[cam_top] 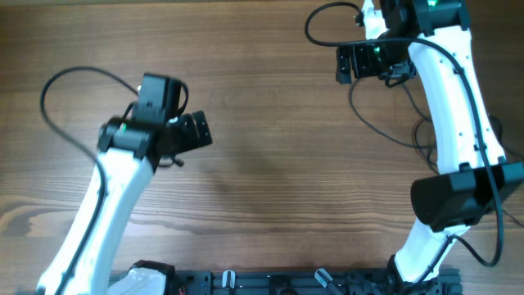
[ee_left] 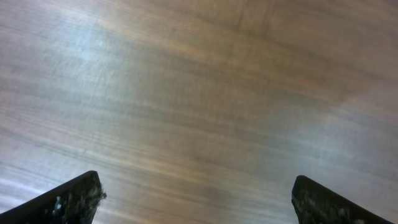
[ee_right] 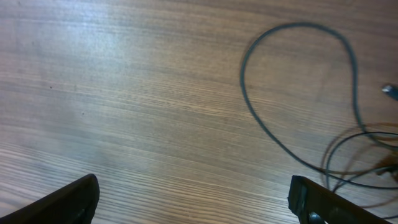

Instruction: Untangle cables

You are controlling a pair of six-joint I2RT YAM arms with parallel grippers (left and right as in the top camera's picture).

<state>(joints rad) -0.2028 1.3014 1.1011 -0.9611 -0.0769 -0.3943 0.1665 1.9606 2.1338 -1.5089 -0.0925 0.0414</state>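
Observation:
The cables (cam_top: 368,120) are thin black cords lying on the wooden table at the right, beside and partly under my right arm. In the right wrist view one cord makes a wide loop (ee_right: 244,87), and several strands cross in a tangle (ee_right: 364,163) at the right edge, next to a small plug end (ee_right: 389,90). My right gripper (cam_top: 348,63) (ee_right: 193,199) is open and empty above bare wood, left of the loop. My left gripper (cam_top: 196,131) (ee_left: 196,199) is open and empty over bare wood, far left of the cables.
A thicker black wire (cam_top: 61,106) arcs off my left arm at the left. Another dark loop (cam_top: 315,24) curves by my right wrist at the top. A black rail (cam_top: 286,283) runs along the table's front edge.

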